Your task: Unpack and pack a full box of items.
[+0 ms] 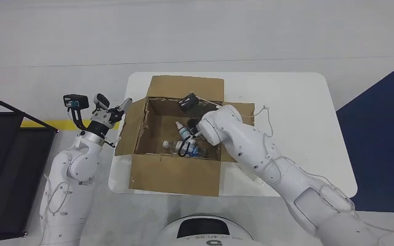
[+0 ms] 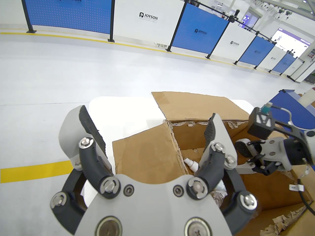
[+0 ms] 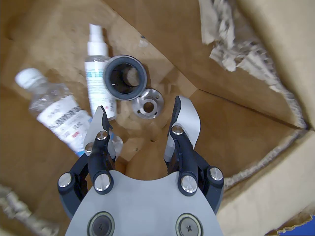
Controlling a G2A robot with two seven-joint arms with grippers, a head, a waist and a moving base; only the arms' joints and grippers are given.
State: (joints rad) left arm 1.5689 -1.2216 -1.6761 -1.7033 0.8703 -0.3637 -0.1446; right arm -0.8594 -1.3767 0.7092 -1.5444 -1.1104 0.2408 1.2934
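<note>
An open cardboard box (image 1: pixel 176 170) stands on the white table (image 1: pixel 295 117). Inside lie a white spray bottle (image 3: pixel 98 69), a clear plastic bottle (image 3: pixel 55 109), a dark rubber ring (image 3: pixel 125 77) and a metal flange (image 3: pixel 147 107). My right gripper (image 3: pixel 140 111) hangs open inside the box, just above the flange, with nothing between its fingers. My left gripper (image 2: pixel 147 121) is open and empty beside the box's left flap (image 2: pixel 145 155), outside the box. In the top view the bottles (image 1: pixel 183 142) lie under the right arm's wrist (image 1: pixel 209 129).
Torn paper edging lines the box walls (image 3: pixel 246 52). All four flaps are folded outward. A dark rack (image 1: pixel 18 160) stands to the left of the table. Bare tabletop lies to the right of the box.
</note>
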